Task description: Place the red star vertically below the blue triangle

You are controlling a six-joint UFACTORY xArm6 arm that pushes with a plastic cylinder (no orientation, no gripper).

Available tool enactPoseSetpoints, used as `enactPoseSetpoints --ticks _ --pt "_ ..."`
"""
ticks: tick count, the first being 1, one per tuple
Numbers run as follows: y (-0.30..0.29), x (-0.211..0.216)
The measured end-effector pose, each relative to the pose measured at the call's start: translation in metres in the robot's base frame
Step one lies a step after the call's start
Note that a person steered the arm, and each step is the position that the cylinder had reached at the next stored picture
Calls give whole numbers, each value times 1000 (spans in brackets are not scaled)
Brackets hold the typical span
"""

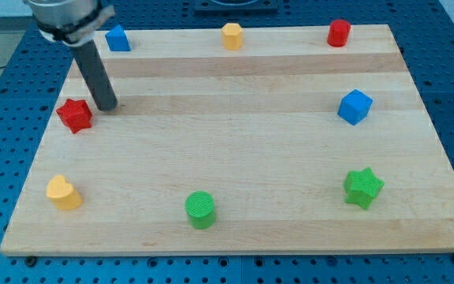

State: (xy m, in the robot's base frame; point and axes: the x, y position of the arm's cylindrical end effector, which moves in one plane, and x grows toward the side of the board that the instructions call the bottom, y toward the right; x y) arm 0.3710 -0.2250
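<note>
The red star (75,115) is found near the left edge of the wooden table (235,150), well below the blue triangle (117,38), which sits at the table's top edge toward the view's left. The star is seen slightly to the view's left of the triangle, so the vertical alignment asked for is judged close but perhaps not yet exact. My tip (106,106) is set down on the table just beside the star, on its right and slightly above it; whether the two are touching cannot be told, though the gap, if any, is small. No hand is carried by this arm, only a straight dark rod, so no state of opening or closing can be reported. From that side, a push would be expected to send the star further left or downward, away from the triangle's column; a move around to the star's left side is therefore judged likely to be needed if a rightward nudge is wanted. The other blocks, a yellow one (232,35) and a red cylinder (338,33) at the top, a blue cube (355,106) at the right, and a yellow heart (63,192), green cylinder (201,209) and green star (363,187) along the bottom, are kept well apart from the work.
</note>
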Motion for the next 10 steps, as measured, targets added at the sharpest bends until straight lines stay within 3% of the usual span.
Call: enactPoseSetpoints --ticks 1,2,3,4,5,6,7,8,9,10 --pt "-10 -41" --pt "-28 -45" --pt "-49 -15" --pt "-46 43" --pt "3 99" --pt "7 97" --pt "44 66" --pt "114 94" --pt "104 155" --pt "19 158"
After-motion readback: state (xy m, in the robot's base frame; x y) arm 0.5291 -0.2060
